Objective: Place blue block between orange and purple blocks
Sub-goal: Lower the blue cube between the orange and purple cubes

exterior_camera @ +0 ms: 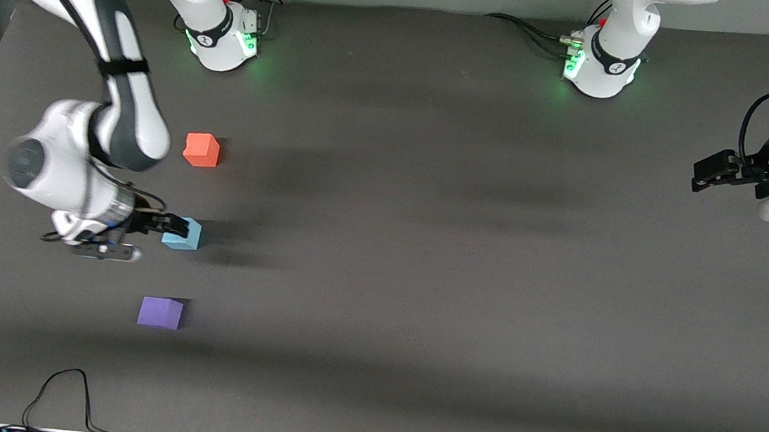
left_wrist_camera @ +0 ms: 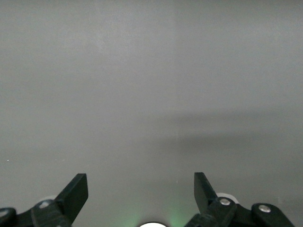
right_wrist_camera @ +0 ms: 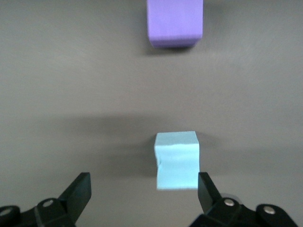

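Observation:
The blue block rests on the table, roughly in line with the orange block, which lies farther from the front camera, and the purple block, which lies nearer. My right gripper is moving well above the blue block. In the right wrist view this gripper is open. The blue block appears close beside one finger, and the purple block lies further ahead. My left gripper waits at the left arm's end of the table, open over bare table.
Dark grey mat covers the table. Both arm bases stand along the edge farthest from the front camera. A black cable loops at the nearest edge, toward the right arm's end.

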Available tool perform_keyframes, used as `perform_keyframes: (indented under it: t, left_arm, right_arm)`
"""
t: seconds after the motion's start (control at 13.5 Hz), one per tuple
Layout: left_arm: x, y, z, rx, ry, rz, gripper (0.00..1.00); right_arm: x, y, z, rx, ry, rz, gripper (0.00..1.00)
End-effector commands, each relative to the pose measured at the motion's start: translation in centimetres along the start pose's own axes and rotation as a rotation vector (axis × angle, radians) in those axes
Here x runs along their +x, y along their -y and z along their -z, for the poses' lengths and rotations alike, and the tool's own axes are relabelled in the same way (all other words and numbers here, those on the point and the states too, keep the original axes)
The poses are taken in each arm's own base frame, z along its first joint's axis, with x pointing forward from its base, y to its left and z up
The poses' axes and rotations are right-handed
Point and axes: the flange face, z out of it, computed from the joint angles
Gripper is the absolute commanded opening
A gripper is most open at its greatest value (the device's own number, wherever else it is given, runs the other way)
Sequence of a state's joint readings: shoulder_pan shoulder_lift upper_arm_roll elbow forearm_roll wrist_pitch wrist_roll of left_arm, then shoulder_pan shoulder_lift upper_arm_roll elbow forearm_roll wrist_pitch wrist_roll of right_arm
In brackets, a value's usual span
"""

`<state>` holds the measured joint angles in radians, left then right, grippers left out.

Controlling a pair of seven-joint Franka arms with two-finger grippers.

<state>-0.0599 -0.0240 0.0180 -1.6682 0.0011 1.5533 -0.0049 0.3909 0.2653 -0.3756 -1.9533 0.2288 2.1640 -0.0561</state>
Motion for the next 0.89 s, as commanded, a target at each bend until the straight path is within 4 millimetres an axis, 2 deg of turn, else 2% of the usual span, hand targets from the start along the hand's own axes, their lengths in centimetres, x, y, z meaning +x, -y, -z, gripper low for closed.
perform_keyframes:
  t: [0.0, 0.07, 0.15, 0.22, 0.37, 0.52, 0.81]
  left_arm:
    - [0.2, 0.1, 0.1, 0.005, -0.013, -0.011, 1.00]
    - [0.2, 0.1, 0.1, 0.003, -0.013, -0.011, 1.00]
    - [0.2, 0.0, 0.1, 0.004, -0.013, -0.012, 1.00]
    - [0.2, 0.1, 0.1, 0.003, -0.013, -0.011, 1.00]
    - [0.3, 0.0, -0.1, 0.004, -0.010, -0.012, 1.00]
    - [0.4, -0.1, -0.2, 0.004, -0.007, -0.012, 1.00]
    - [0.4, -0.2, -0.2, -0.002, -0.010, -0.012, 1.00]
  right_arm:
    - [-0.1, 0.2, 10.8, -0.012, -0.023, 0.065, 1.00]
    - [-0.6, 0.2, 14.1, -0.008, -0.033, 0.075, 1.00]
    - [-1.2, -0.6, 17.4, -0.009, -0.055, 0.071, 1.00]
    - [-1.9, -0.8, 19.3, -0.025, -0.051, 0.079, 1.00]
    - [-2.4, -1.0, 21.7, -0.041, -0.043, 0.083, 1.00]
    - [-2.5, -0.7, 23.4, -0.042, -0.049, 0.088, 1.00]
    - [-2.2, 0.1, 24.2, -0.047, -0.060, 0.100, 1.00]
